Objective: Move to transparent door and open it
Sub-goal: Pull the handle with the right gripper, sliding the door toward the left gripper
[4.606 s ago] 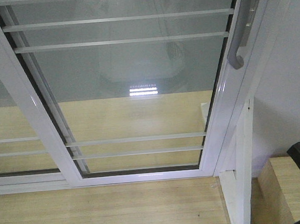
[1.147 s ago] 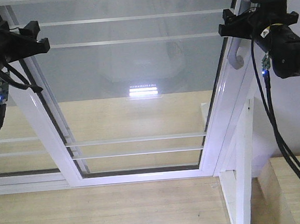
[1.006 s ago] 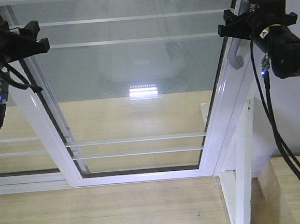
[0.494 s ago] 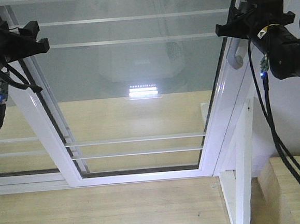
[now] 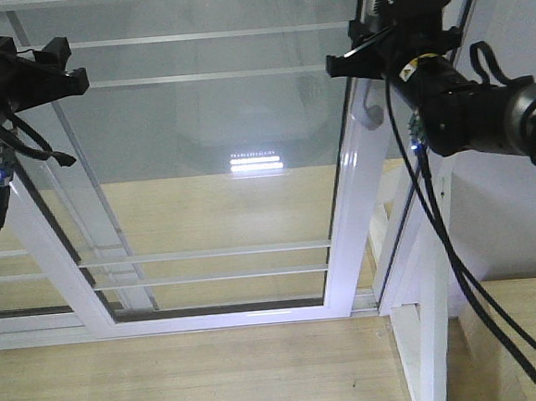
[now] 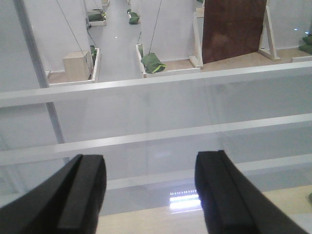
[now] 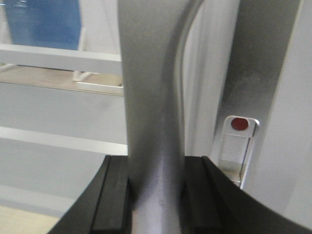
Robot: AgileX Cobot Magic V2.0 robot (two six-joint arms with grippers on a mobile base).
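Note:
The transparent door point(image 5: 206, 122) is a glass panel with thin white bars in a white frame, and its right upright point(image 5: 345, 241) stands a little left of the jamb. My right gripper point(image 5: 359, 63) is at the top right, shut on the door's curved silver handle point(image 5: 365, 114). In the right wrist view the handle point(image 7: 151, 97) fills the space between the black pads point(image 7: 114, 195) of my right gripper point(image 7: 155, 195). My left gripper point(image 5: 63, 77) hovers at the top left before the glass. The left wrist view shows my left gripper point(image 6: 151, 190) open, holding nothing, with the door's bars point(image 6: 146, 83) behind it.
A fixed white-framed pane point(image 5: 13, 267) overlaps the door on the left. A narrow gap point(image 5: 386, 219) shows between the door and the jamb. A white post point(image 5: 427, 337), a wall point(image 5: 520, 218) and a wooden box point(image 5: 529, 329) are on the right. Arm cables point(image 5: 459, 269) hang there.
The door has slid left with my right gripper on its handle, opening a gap at the jamb. The right arm moved left with it. The left arm rose a little and its gripper opened.

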